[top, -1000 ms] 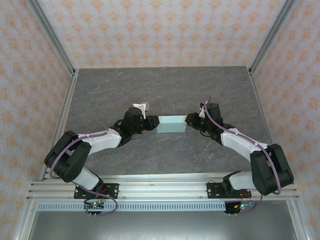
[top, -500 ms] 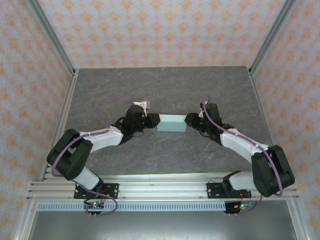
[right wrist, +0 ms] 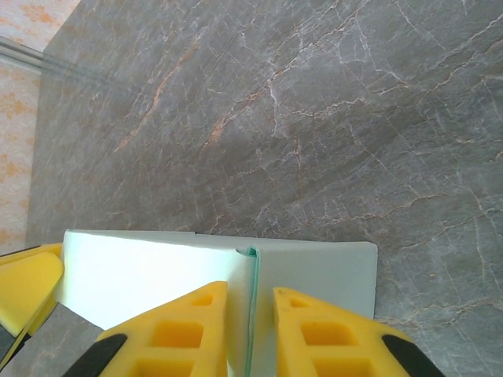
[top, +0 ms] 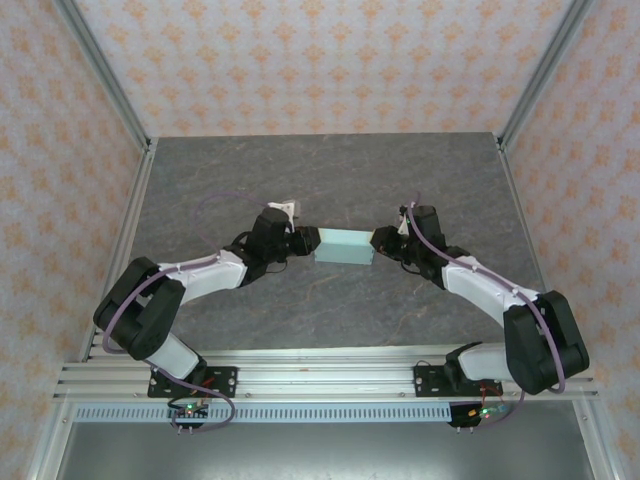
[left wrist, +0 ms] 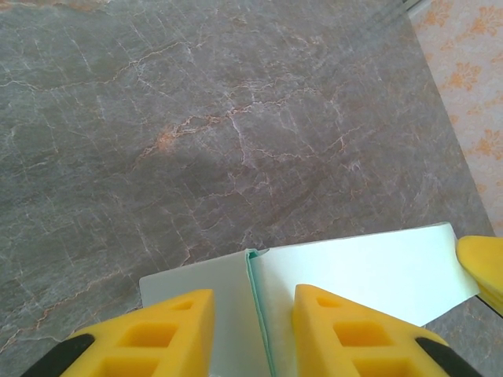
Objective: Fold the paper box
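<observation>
Probably light and easily creased, the paper box wants gentle end-fold pinches; the left hand straddles one fold part-open, the right hand nearly closed, grip unclear.

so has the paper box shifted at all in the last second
No: in the top view the paper box keeps its place between the two grippers; any shift is too slight to tell.
</observation>
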`<state>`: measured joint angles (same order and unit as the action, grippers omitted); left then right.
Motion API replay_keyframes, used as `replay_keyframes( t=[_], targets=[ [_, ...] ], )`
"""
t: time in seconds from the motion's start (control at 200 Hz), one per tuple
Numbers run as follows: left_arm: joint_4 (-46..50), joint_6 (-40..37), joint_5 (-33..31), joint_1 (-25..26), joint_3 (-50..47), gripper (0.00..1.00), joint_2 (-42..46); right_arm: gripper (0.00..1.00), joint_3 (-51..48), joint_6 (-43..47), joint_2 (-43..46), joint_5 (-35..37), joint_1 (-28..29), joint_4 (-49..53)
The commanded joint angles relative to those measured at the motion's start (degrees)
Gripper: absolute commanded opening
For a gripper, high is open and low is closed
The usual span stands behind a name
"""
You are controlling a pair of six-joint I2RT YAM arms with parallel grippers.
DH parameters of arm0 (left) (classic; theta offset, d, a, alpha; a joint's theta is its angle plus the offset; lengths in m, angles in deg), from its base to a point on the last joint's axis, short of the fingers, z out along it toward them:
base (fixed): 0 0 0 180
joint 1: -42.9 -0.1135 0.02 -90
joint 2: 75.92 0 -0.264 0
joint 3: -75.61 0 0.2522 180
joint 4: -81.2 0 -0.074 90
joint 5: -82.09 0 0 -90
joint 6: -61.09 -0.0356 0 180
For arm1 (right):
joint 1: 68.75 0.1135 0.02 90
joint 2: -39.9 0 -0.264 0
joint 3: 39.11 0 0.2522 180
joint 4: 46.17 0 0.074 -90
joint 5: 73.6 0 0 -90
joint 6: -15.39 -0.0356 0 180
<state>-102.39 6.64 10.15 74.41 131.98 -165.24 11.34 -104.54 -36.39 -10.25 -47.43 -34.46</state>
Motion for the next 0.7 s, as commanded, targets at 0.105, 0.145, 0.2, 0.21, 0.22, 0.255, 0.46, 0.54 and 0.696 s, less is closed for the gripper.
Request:
replay_keyframes(
  t=[0.105, 0.145, 0.2, 0.21, 0.22, 0.255, 0.46, 0.54, 0.696],
  targets=[
    [17.0, -1.84, 0.93, 0.91, -4.92, 0.31, -2.98, 0.19, -4.31, 1.88, -4.53, -0.2, 0.47, 16.55],
    [17.49, -2.12, 0.81, 0.91, -3.91, 0.31, -2.86, 0.2, -3.11, 2.14, -4.32, -0.62, 0.43, 16.64],
    [18.42, -2.57, 0.57, 0.84, -2.41, 0.31, -2.7, 0.21, -1.27, 2.7, -4.0, -0.77, 0.39, 17.26],
    [18.54, -2.69, 0.57, 0.86, -2.19, 0.31, -2.66, 0.21, -0.92, 2.82, -3.96, -0.77, 0.43, 17.32],
    [18.7, -2.79, 0.44, 0.86, -1.94, 0.31, -2.6, 0.21, -0.63, 2.9, -4.0, -0.77, 0.4, 17.44],
    [19.0, -3.0, 0.22, 0.87, -1.18, 0.31, -2.52, 0.22, 0.5, 3.24, -4.12, -0.77, 0.42, 17.79],
    [19.89, -3.64, -0.96, 0.89, 1.98, 0.35, -2.15, 0.26, 5.33, 4.67, -4.85, -1.02, -0.1, 19.37],
    [20.65, -4.21, -1.34, 0.9, 3.29, 0.38, -2.0, 0.28, 6.52, 4.85, -5.02, -1.11, -0.1, 19.44],
    [21.71, -4.48, -3.14, 0.84, 4.94, 0.43, -0.56, 0.33, 8.41, 5.43, -5.03, -1.3, -0.12, 19.98]
  ],
)
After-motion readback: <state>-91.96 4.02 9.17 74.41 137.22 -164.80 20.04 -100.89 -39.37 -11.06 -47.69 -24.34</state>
